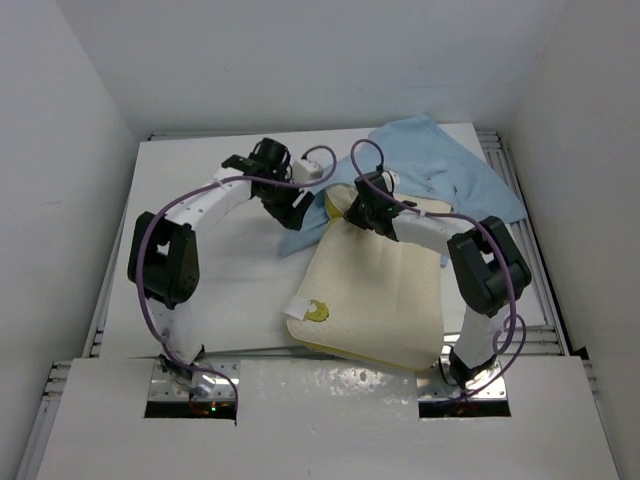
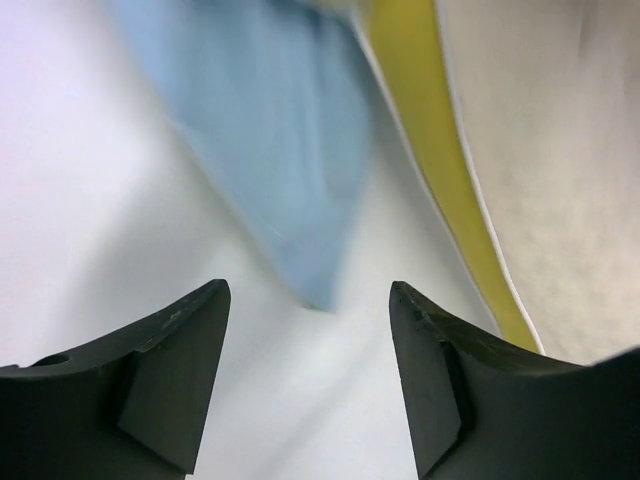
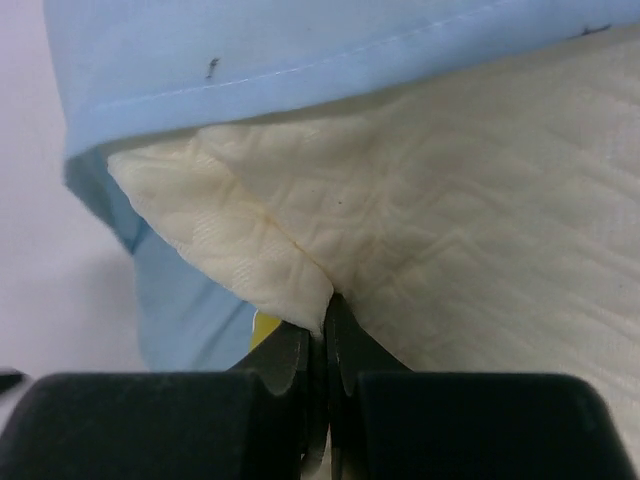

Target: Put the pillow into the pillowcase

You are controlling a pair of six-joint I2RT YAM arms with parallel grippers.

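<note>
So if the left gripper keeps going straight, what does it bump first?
Probably the pillowcase: its blue corner lies straight ahead of the open left gripper, though depth is hard to judge.

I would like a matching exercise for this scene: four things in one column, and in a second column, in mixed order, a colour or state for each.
Things:
1. pillow
2. pillowcase
3. left gripper
4. right gripper

Colours or states:
A. open, holding nothing
B. light blue
C. shut on a cream quilted corner
D. cream with a yellow edge

Pairs: 1-D, 2-B, 3-A, 4-C
</note>
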